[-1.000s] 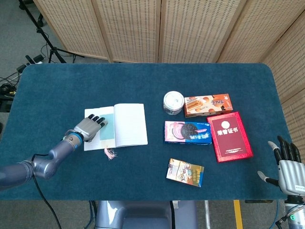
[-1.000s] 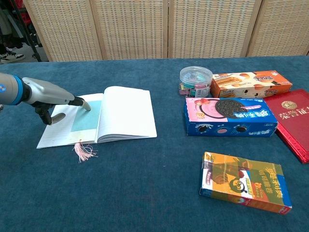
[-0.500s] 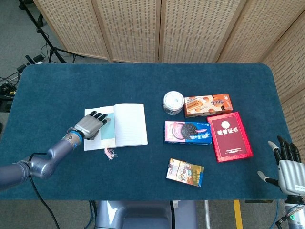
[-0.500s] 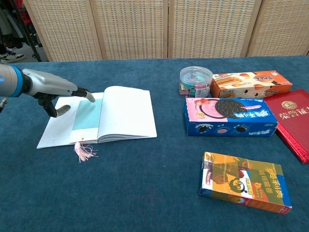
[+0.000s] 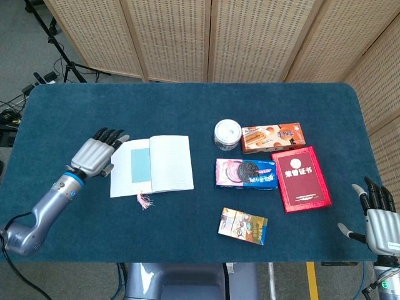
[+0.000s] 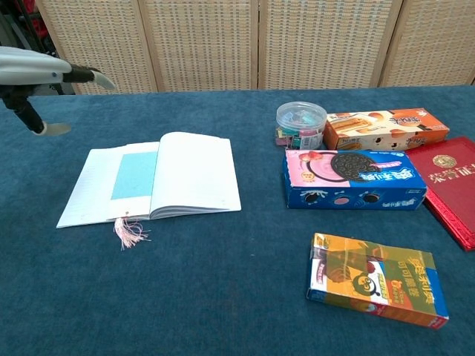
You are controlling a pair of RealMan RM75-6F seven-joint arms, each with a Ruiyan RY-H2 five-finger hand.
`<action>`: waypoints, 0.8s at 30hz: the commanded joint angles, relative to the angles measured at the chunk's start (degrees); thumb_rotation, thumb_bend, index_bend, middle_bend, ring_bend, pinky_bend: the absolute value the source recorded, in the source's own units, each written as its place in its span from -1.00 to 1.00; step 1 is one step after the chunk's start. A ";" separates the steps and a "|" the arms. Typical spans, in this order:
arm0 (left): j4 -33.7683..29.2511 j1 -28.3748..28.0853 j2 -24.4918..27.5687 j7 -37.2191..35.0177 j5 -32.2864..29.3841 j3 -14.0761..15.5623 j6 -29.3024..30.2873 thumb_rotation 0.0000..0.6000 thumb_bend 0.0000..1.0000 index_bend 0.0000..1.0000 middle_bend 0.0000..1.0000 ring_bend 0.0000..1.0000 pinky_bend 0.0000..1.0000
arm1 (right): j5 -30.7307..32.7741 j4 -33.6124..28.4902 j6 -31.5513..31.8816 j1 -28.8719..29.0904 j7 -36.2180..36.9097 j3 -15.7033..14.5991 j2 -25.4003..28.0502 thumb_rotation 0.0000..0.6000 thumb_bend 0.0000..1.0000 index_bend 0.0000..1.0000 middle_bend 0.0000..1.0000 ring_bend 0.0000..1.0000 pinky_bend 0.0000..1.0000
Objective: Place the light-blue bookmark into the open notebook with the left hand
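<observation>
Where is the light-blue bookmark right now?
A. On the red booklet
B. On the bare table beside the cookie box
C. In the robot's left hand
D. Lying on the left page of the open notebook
D: the bookmark lies flat on the left page of the notebook, its pink tassel hanging over the near edge, while the left hand is off to the side, holding nothing.

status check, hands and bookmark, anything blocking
Left hand open, lifted clear of the notebook. Right hand open at the table edge. Light-blue bookmark flat on the left page, tassel hanging out. Nothing in the way.
</observation>
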 commanded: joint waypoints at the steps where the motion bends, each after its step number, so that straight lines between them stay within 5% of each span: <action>1: -2.58 10.14 -0.36 -1.44 6.78 0.88 13.87 1.00 -0.29 -1.00 -1.00 -1.00 -1.00 | -0.04 0.13 -0.23 0.12 0.08 -0.03 -0.07 1.00 -0.79 -0.76 -1.00 -1.00 -1.00; 13: 2.25 27.21 -4.67 -6.62 12.24 2.66 31.49 1.00 -0.27 -1.00 -1.00 -1.00 -1.00 | -0.70 -0.06 -1.20 0.80 -1.91 -0.58 -0.62 1.00 -0.79 -0.76 -1.00 -1.00 -1.00; 24: 2.75 32.62 -4.40 -7.60 14.15 1.61 33.32 1.00 -0.25 -1.00 -1.00 -1.00 -1.00 | -1.34 -0.77 -2.61 1.83 -3.43 -0.97 -0.86 1.00 -0.79 -0.76 -1.00 -1.00 -1.00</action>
